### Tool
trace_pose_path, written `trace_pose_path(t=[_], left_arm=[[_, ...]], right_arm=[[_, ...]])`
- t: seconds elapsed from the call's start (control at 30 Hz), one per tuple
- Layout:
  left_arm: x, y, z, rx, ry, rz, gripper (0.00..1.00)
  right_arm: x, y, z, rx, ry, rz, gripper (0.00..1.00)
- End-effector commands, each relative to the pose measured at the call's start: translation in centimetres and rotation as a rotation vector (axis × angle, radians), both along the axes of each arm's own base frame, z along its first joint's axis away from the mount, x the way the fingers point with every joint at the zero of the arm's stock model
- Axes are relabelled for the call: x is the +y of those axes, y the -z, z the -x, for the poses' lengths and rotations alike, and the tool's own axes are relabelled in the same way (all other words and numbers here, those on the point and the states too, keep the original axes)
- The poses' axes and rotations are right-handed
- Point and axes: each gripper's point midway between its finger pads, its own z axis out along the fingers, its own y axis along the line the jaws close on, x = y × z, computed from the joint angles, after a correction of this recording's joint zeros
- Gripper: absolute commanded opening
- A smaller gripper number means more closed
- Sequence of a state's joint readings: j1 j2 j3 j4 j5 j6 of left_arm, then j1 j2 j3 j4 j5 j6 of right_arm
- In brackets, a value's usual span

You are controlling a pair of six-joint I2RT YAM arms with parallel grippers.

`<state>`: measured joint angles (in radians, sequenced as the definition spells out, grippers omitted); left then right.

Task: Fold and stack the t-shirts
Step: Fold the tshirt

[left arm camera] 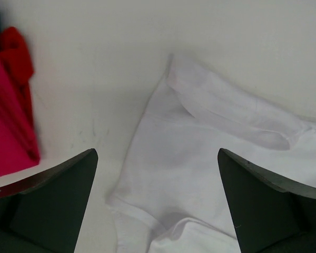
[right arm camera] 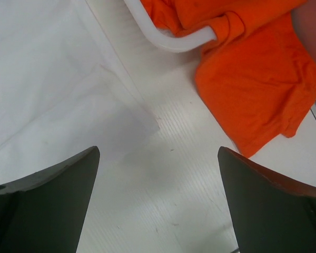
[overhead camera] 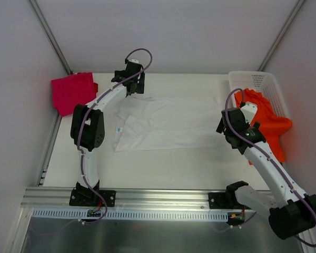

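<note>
A white t-shirt (overhead camera: 168, 124) lies spread across the middle of the table, a small blue label (overhead camera: 119, 129) at its left edge. My left gripper (overhead camera: 133, 84) hangs open over its far left corner; in the left wrist view the left gripper (left arm camera: 157, 153) has the rumpled white t-shirt (left arm camera: 210, 158) below, nothing between the fingers. A magenta-red t-shirt (overhead camera: 71, 92) (left arm camera: 8, 121) sits folded at the far left. My right gripper (overhead camera: 225, 126) (right arm camera: 158, 150) stands open over bare table, between the white t-shirt's right corner (right arm camera: 52, 89) and an orange t-shirt (overhead camera: 268, 124) (right arm camera: 253, 89).
A white lattice basket (overhead camera: 266, 81) stands at the far right; the orange shirt drapes over its rim (right arm camera: 174, 41) onto the table. White walls close the left, back and right sides. A metal rail (overhead camera: 163, 197) runs along the near edge.
</note>
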<state>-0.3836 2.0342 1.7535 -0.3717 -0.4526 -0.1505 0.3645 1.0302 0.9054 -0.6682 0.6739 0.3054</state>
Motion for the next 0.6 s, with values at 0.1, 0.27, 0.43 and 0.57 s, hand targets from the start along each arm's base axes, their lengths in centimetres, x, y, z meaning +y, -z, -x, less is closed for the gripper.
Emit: trace_pose_path(t=[0.1,0.27,0.43,0.57], left_arm=[[-3.9,4.2,-0.5,0.122,0.147,0.154,0.99],[-4.4,5.4,-1.2,0.137,0.114,0.219,0.99],[-4.2,5.2,-2.2,0.117,0.090,0.231,0.99],[-3.6,5.1,-2.8,0.104,0.061,0.256,0.99]], right_arm=[[-1.5,-0.6,3.7,-0.024,0.005,-0.005,0.99],[-1.7,-0.5,4.7,-0.027,0.002,-0.017,0.99],[-2.0,0.2,5.4,-0.012,0.007,-0.008,1.00],[-2.1,0.5,5.4,-0.004,0.012,-0.001,0.99]])
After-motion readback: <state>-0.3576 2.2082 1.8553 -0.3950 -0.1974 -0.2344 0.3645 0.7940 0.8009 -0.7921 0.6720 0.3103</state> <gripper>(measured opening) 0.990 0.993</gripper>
